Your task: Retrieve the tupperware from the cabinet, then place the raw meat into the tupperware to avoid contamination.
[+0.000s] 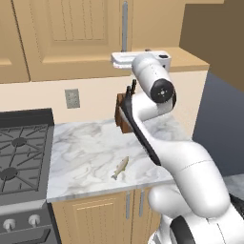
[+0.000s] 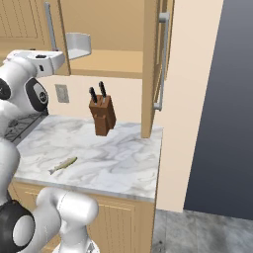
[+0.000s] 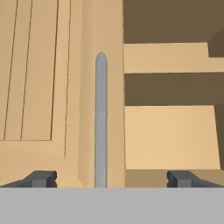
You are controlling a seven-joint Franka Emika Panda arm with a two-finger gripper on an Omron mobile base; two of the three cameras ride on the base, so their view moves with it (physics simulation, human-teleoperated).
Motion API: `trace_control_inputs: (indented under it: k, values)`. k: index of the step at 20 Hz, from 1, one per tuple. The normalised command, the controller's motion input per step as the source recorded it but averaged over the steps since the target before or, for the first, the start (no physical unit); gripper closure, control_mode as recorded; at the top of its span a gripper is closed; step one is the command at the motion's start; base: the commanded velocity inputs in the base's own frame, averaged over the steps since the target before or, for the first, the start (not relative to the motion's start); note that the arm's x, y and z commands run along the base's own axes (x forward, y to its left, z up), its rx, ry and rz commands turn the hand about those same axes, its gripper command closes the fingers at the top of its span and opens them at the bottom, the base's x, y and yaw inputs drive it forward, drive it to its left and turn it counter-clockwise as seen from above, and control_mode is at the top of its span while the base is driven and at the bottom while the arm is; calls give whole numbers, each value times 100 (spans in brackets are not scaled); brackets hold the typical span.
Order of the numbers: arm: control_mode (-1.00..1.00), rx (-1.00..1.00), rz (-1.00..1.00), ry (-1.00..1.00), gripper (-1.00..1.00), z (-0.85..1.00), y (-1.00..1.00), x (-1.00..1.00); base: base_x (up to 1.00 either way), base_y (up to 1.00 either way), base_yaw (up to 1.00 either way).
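The cabinet has its left door closed and its right door swung open. The white tupperware stands on the lower shelf inside. My gripper is raised in front of the cabinet, open, holding nothing. In the hand view the left door's silver bar handle runs up between the two fingertips, with the open shelves to its right. The raw meat, a small grey-tan fish, lies on the marble counter near its front edge.
A brown knife block stands at the back of the counter under the cabinet. A gas stove adjoins the counter on the left. The open door's handle juts out over the counter's right end.
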Motion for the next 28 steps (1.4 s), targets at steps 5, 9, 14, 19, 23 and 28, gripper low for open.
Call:
trace_control_inputs:
  k: [5, 9, 14, 19, 23, 28]
  values:
    - [-100, 4, -4, 0, -100, 3, 21, 42, 0, 0, 0]
    - [-100, 2, -5, 1, -100, 0, 19, 49, 0, 0, 0]
    - [-100, 3, -4, 5, -100, 0, 6, 61, 0, 0, 0]
    - [-100, 3, -1, 7, -100, 0, 0, 59, 0, 0, 0]
    - [-100, 0, 0, 7, 100, -3, 0, 55, 0, 0, 0]
    - [-100, 0, 0, 6, 100, -8, 0, 58, 0, 0, 0]
